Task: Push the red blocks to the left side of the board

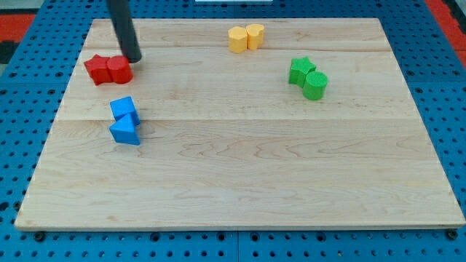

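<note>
Now, in the camera view, my tip (133,58) is resting on the wooden board (240,182), touching the upper right edge of the red cylinder (119,70). The arm is carrying only a rod, so it is neither spread nor pinching anything. The red star (96,69) is sitting against the cylinder's left side; both are lying near the board's left edge. The blue cube (124,110) and blue triangle (125,131) are sitting below. Two yellow blocks (245,37) are standing at the top, two green blocks (309,77) at the right.
</note>
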